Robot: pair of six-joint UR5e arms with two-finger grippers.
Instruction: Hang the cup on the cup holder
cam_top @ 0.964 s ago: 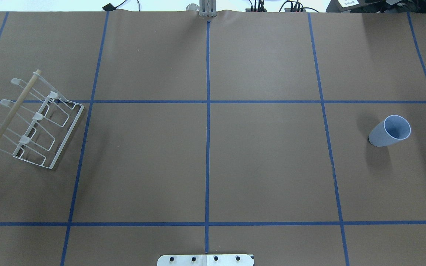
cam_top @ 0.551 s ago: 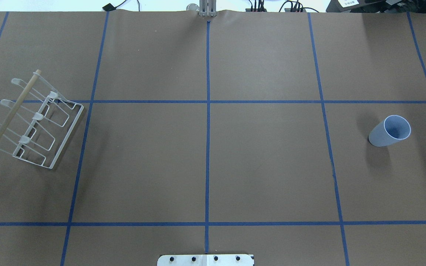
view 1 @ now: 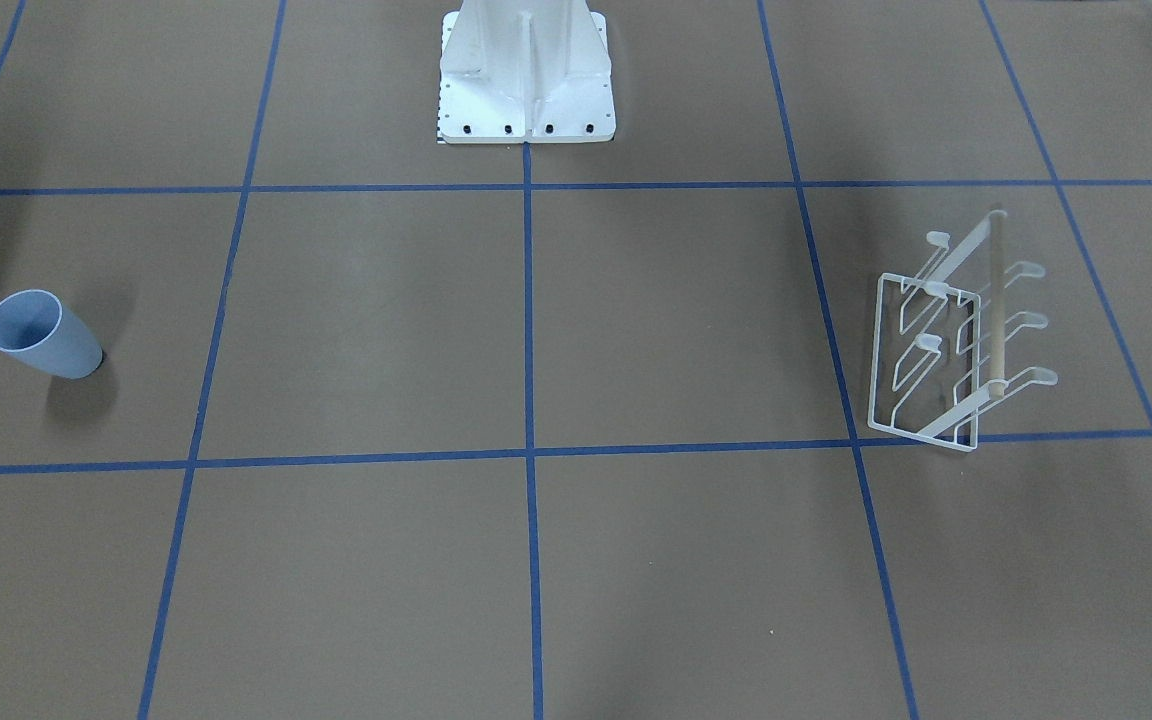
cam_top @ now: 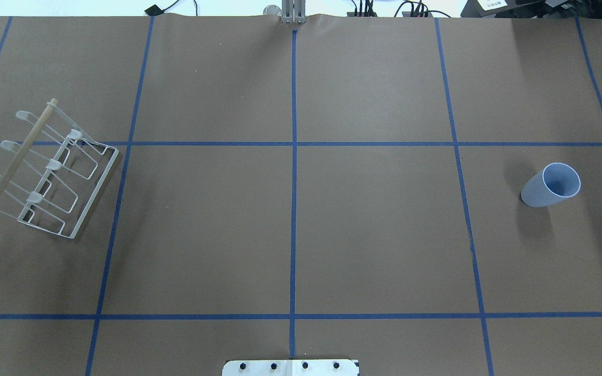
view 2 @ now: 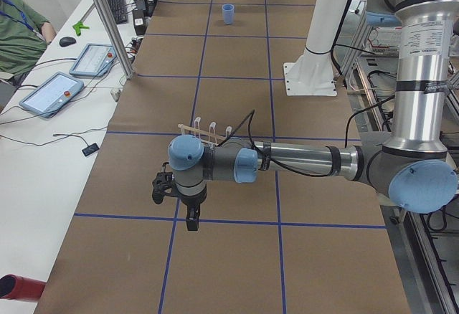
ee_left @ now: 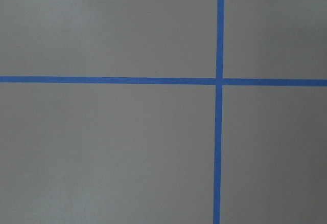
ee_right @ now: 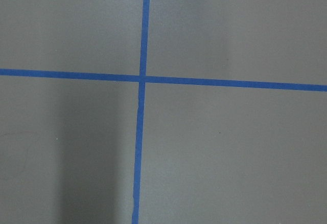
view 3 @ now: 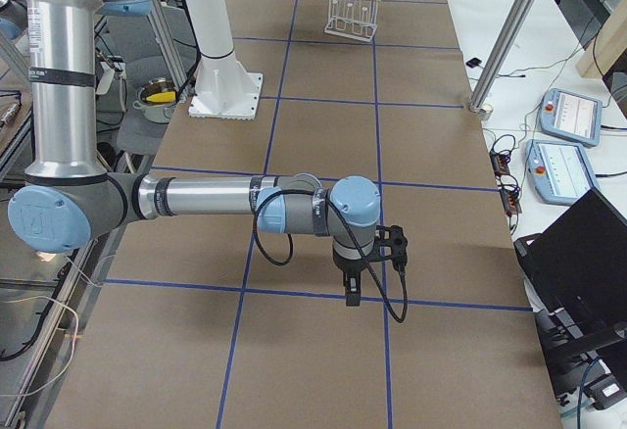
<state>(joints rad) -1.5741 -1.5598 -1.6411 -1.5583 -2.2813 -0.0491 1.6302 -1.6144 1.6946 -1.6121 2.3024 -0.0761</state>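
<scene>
We are looking at the cup (cam_top: pixel 551 186) standing mouth-up at the right side of the overhead view, in the middle row of the grid, resting alone on the table (cam_top: pixel 374 224). The cup holder (cam_top: pixel 50 169) is sitting at the far left of that same view, well apart from the cup. Its wooden dowel (cam_top: pixel 19 154) is running diagonally along its left side, and its prongs are sticking out both ways. A blue tape line (cam_top: pixel 201 143) is passing beneath the holder's upper part.

We are finding the left gripper (view 2: pixel 192 224) only in the side view from the table's left end. It is hanging at lower centre, pointing down just above a tape line, in front of the holder. We cannot tell whether its jaws are parted or closed. The right gripper (view 3: pixel 352 299) is likewise showing only in the opposite side view, at lower centre, pointing down over the table; its jaws are equally unreadable to us.

Both wrist cameras are showing brown covering and crossing tape. The white mounting base (view 1: pixel 526 70) is standing at top centre of the front-facing view.
</scene>
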